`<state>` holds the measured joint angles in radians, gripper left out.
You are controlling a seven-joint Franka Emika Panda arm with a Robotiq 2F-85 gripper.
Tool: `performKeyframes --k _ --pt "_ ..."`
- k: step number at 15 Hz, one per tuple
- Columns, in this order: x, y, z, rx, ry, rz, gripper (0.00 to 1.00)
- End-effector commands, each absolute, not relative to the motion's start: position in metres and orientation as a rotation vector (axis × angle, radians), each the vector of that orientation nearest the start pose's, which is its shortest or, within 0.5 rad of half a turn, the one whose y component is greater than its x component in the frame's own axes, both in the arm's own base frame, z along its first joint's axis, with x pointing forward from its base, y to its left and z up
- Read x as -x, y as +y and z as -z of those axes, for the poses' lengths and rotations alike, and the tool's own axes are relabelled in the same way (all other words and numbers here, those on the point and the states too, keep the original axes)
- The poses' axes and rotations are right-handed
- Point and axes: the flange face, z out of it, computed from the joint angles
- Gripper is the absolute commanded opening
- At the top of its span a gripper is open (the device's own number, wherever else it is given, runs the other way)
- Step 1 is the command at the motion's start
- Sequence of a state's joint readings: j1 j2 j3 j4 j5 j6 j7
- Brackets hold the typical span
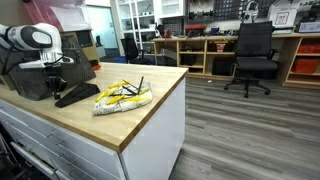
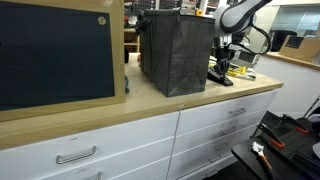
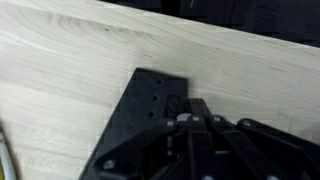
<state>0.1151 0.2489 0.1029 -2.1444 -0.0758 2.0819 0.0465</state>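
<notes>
Wood grain fills most of the wrist view. That's the butcher-block tabletop (image 3: pixel 70 50), and lying flat on it is a black plate (image 3: pixel 150 105) with a few small holes punched in it. My hand (image 3: pixel 192 120) is closed all the way, fingers pressed together, and it sits right over one end of that plate. I don't see anything pinched between the fingers. I can't tell from this angle whether the tips actually touch the plate or just hang above it.

In an exterior view, the plate (image 1: pixel 76 95) sits toward the middle of the tabletop. A black bin (image 1: pixel 28 80) is just beside it on one side, and a crumpled yellow-and-white bundle (image 1: pixel 122 96) is just beside it on the other. From another angle the bin (image 2: pixel 175 55) looks like a tall fabric box, with the arm coming down beside it. White drawers (image 2: pixel 120 140) run under the tabletop, and a black office chair (image 1: pixel 252 55) stands well apart on the grey floor.
</notes>
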Motion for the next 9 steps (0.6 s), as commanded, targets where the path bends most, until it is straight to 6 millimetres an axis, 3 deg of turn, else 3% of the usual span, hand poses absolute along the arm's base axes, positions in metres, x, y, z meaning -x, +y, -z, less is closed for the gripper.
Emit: performKeyframes --k 1,5,9 --pt "-0.52 0.1 -0.275 3.184 -0.382 -0.457 0.0" --pt "-0.519 0.096 -0.277 3.173 -0.395 -0.457 0.0" --pt "-0.516 0.114 -0.305 3.059 -0.464 -0.402 0.0"
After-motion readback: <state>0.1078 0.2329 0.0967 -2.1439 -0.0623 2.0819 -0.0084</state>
